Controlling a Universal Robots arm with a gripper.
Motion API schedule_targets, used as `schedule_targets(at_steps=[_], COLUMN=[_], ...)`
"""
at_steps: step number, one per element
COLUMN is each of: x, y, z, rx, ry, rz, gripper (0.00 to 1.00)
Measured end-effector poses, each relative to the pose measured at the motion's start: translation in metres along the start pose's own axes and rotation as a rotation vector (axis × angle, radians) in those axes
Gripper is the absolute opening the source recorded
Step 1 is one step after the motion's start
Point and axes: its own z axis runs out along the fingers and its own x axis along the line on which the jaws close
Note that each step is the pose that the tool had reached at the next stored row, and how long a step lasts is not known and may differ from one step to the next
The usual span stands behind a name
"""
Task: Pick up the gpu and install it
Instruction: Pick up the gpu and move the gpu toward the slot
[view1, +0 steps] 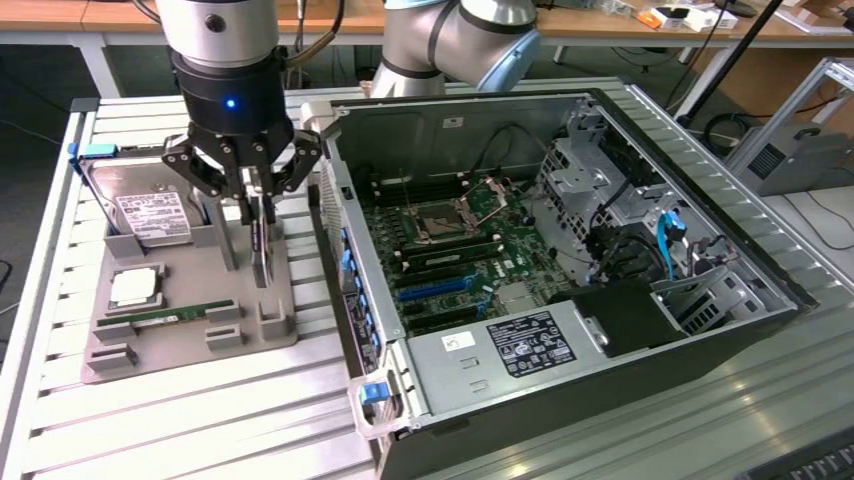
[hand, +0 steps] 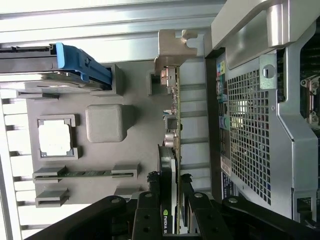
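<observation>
Over the gray tray (view1: 187, 268), jaws pinching the gpu (view1: 262, 255) edge-on, beside open computer case (view1: 441, 120)

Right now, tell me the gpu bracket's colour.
Silver. The gpu bracket shows best in the wrist view.

The card (view1: 262, 255) is looking black with a silver bracket (hand: 172, 47), tray (view1: 200, 280) is sitting there plain grey, hard drive (view1: 134, 180) is sporting a white label (view1: 150, 218), and the big circuit board (view1: 461, 255) is showing green.
</observation>
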Motion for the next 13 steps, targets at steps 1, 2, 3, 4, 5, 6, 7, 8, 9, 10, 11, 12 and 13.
schedule_targets(at_steps=[1,2,3,4,5,6,7,8,9,10,11,12,13], x=[0.0,0.0,0.0,0.0,0.0,0.0,0.0,0.0,0.0,0.0,0.0,0.0,0.0], y=[0.0,0.0,0.0,0.0,0.0,-0.0001,-0.0001,-0.0001,-0.0001,-0.0001,-0.0001,-0.0001,-0.0001], z=[-0.0003,-0.0007,-0.001,-0.0014,-0.0017,-0.0021,-0.0025,-0.0031,-0.0036,-0.0039,-0.0044,-0.0047,-0.0051], rx=[-0.0001,-0.0001,-0.0001,0.0,0.0,0.0,0.0,0.0,0.0001,0.0,0.0,0.0,0.0], ry=[-0.0001,-0.0001,-0.0001,0.0,0.0,0.0,0.0,0.0,0.0,-0.0001,0.0,-0.0001,-0.0001], rz=[0.0,0.0,0.0,0.0,0.0,0.0,0.0,0.0,0.0,0.0,0.0,0.0,0.0], gripper=[0.27,0.27,0.27,0.27,0.27,0.27,0.27,0.27,0.27,0.27,0.27,0.27,0.27])
